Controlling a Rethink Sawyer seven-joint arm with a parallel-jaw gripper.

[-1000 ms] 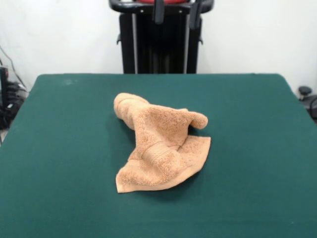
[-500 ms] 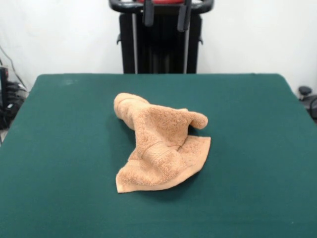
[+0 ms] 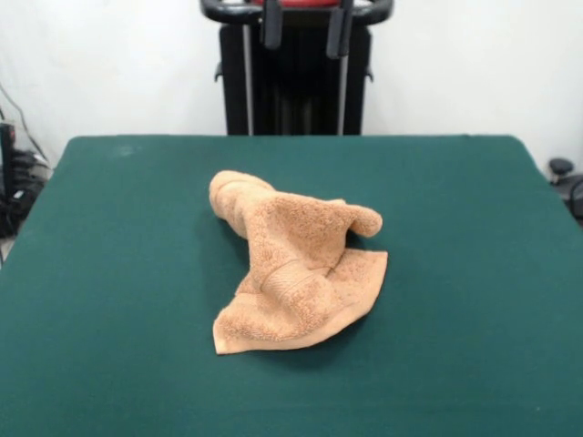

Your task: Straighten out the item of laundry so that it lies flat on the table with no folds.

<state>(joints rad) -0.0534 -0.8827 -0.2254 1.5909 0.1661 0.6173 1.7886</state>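
The orange-tan towel (image 3: 296, 264) lies crumpled near the middle of the dark green table (image 3: 109, 273). It is bunched into a raised ridge running from the far left to a rolled tip at the right, with a flatter flap and its woven band (image 3: 290, 278) towards the near side. My gripper (image 3: 305, 41) hangs at the top edge, high above the table's far side and well clear of the towel. Its two dark fingers (image 3: 271, 27) stand apart, open and empty.
The robot's black pedestal (image 3: 296, 91) stands behind the table's far edge. Cables and dark equipment (image 3: 14, 187) sit off the left side. A small black object (image 3: 560, 168) sits off the right edge.
The gripper's fingers have shifted a little to the left at the top edge, then held still. The towel has not moved.
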